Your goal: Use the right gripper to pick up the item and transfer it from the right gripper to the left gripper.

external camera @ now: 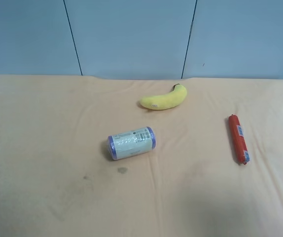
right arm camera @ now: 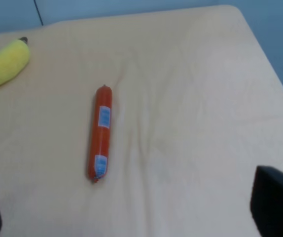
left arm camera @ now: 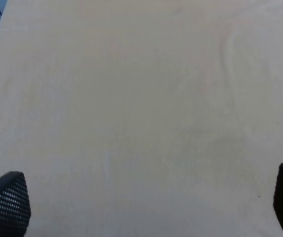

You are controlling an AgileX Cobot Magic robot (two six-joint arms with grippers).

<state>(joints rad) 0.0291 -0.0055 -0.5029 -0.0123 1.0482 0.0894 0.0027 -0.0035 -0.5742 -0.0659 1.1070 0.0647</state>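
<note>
The item, a thin red sausage-shaped stick (external camera: pixel 238 139) with white-blue labels, lies flat on the tan cloth at the exterior high view's right. It also shows in the right wrist view (right arm camera: pixel 100 132). My right gripper (right arm camera: pixel 131 212) is open and empty, its fingertips (right arm camera: pixel 274 202) wide apart, above the cloth and short of the stick. My left gripper (left arm camera: pixel 146 205) is open and empty over bare cloth, fingertips (left arm camera: pixel 7 202) wide apart. Neither arm shows in the exterior high view.
A yellow plush banana (external camera: pixel 164 99) lies beyond the middle, also in the right wrist view (right arm camera: pixel 4 65). A white cylinder roll with purple ends (external camera: pixel 131 142) lies at the middle. The tan cloth (external camera: pixel 43 128) has two dark stains (external camera: pixel 122 170). Blue wall panels (external camera: pixel 131 34) stand behind.
</note>
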